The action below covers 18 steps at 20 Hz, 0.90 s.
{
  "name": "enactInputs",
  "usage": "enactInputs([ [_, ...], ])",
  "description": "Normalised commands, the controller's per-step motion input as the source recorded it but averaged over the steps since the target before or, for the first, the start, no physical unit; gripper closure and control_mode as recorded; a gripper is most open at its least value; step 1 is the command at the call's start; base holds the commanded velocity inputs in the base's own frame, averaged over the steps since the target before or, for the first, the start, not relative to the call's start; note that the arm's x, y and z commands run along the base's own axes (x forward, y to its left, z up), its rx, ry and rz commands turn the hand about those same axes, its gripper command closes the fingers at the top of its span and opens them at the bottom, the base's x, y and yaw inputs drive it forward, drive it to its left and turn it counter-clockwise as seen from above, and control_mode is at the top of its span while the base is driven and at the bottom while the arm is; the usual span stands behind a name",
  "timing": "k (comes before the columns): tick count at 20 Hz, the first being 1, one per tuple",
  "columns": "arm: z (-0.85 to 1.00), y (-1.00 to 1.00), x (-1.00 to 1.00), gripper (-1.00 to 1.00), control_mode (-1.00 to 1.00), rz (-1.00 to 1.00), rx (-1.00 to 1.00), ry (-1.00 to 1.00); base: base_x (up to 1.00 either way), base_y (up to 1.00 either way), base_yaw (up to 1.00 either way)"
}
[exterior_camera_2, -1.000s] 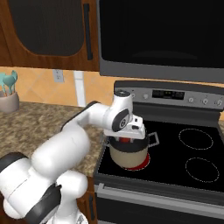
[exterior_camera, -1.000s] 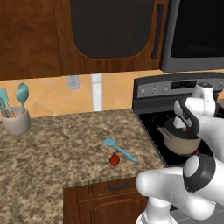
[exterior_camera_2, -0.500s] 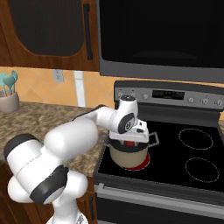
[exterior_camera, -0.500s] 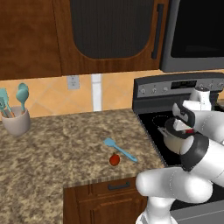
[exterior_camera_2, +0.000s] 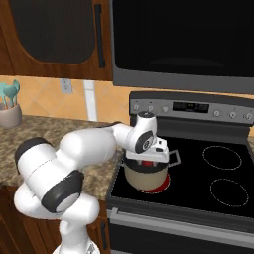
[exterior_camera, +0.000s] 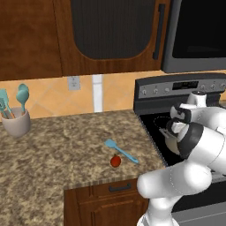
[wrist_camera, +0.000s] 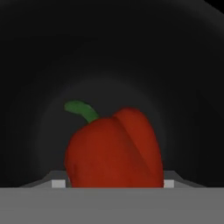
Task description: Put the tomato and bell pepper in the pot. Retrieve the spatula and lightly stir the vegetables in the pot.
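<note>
Granite counter (exterior_camera: 57, 150) is bearing the tomato (exterior_camera: 115, 161) beside the spatula (exterior_camera: 120, 150). Over the pot (exterior_camera_2: 145, 176), the gripper (exterior_camera_2: 147, 159) is apparently clasping the bell pepper (wrist_camera: 114, 149) between part-open jaws, though contact is unclear.

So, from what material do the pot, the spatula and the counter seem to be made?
The pot: cream, matte sides, perhaps enamel or ceramic, with a grey handle loop that looks metal. The spatula: uniform light blue without shine, probably plastic or silicone. The counter: speckled brown and tan pattern, like polished granite, though it may be laminate.
</note>
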Motion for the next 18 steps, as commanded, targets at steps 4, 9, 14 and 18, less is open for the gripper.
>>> enactInputs([
  [4, -0.26, -0.03, 0.19, 1.00, -1.00, 0.00, 0.00, 0.00, 0.00, 0.00, 0.00],
  [9, -0.21, -0.03, 0.10, -1.00, -1.00, 0.00, 0.00, 0.01, 0.00, 0.00, 0.00],
  [14, 0.00, 0.00, -0.11, -1.00, -1.00, 0.00, 0.00, 0.00, 0.00, 0.00, 0.00],
  [18, 0.00, 0.00, -0.20, -1.00, -1.00, 0.00, 0.00, -0.03, 0.00, 0.00, 0.00],
])
